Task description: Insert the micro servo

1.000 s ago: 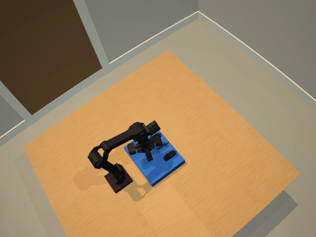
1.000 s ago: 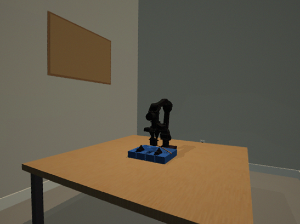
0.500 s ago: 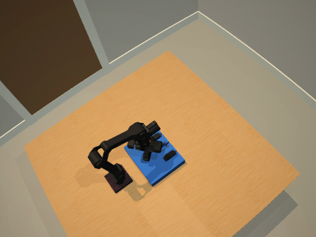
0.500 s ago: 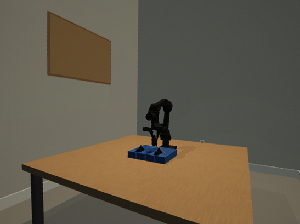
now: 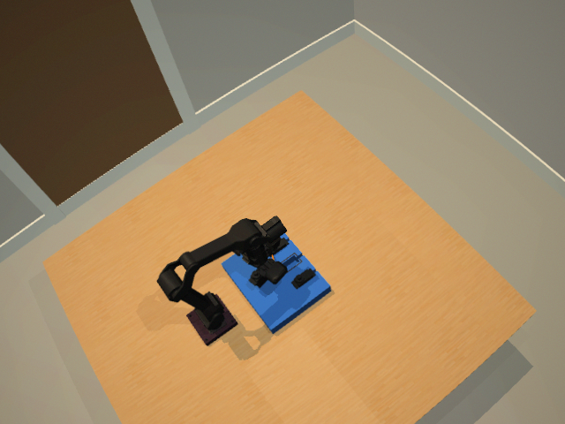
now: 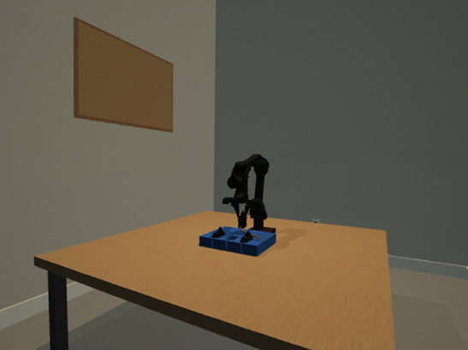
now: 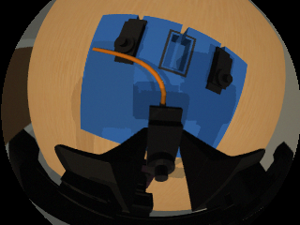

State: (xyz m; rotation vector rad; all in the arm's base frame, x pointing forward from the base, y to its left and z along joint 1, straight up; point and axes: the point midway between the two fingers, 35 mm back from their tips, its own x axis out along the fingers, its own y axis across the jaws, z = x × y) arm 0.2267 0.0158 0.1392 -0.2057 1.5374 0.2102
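The gripper (image 7: 164, 141) (image 6: 241, 225) is shut on the loose black micro servo (image 7: 165, 124). It holds the servo above the blue deck (image 7: 105, 98) (image 5: 291, 303) (image 6: 266, 247). The output shaft faces the wrist camera, up. The orange cable (image 7: 157, 77) (image 6: 256, 235) runs out from the servo's far end and curves left, across one mounted servo in the wrist view. The marked pocket's outline (image 7: 173, 72) (image 5: 289, 258) lies beyond the held servo, slightly right in the wrist view; the pocket is empty. In the top view the arm hides the held servo.
Two black mounted servos stand on the deck either side of the pocket: one (image 7: 132, 35) to its left in the wrist view, the other (image 7: 220, 70) (image 5: 303, 278) to its right. The arm's dark base plate (image 5: 196, 319) (image 6: 270, 231) stands on the wooden table (image 5: 387, 274) beside the deck.
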